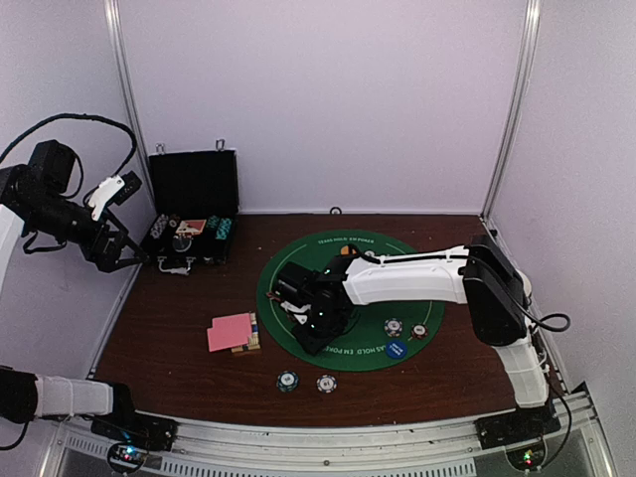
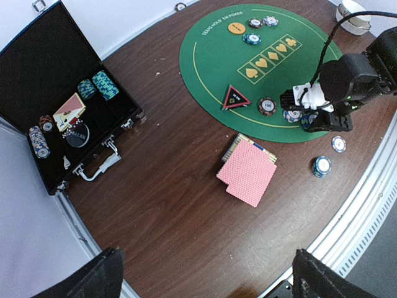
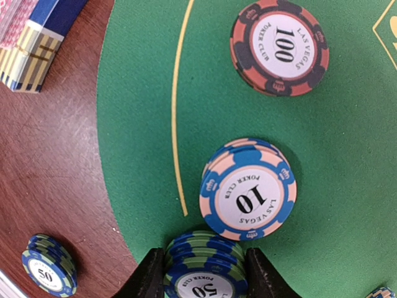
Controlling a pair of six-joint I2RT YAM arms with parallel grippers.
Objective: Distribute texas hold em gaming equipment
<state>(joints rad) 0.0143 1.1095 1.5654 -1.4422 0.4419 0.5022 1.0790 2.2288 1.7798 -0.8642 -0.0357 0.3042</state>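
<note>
My right gripper [image 3: 205, 274] is shut on a stack of blue-green 50 chips [image 3: 205, 264] at the near-left edge of the green poker mat [image 3: 347, 155]. Just beyond it on the mat lie a blue-pink 10 chip stack [image 3: 248, 189] and a red-black 100 chip [image 3: 280, 46]. Pink-backed cards [image 2: 248, 172] lie on the wood left of the mat. A red-black triangular marker [image 2: 236, 98] and an orange disc [image 2: 236, 28] are on the mat. My left gripper [image 2: 208, 279] is open and empty, held high near the case.
The open black case [image 2: 56, 105] with more chips stands at the back left. A yellow-blue card box [image 3: 34, 37] lies under the cards. Two chip stacks [image 1: 287, 381] [image 1: 326, 383] sit on the wood near the front edge. A blue disc [image 1: 396, 349] lies on the mat.
</note>
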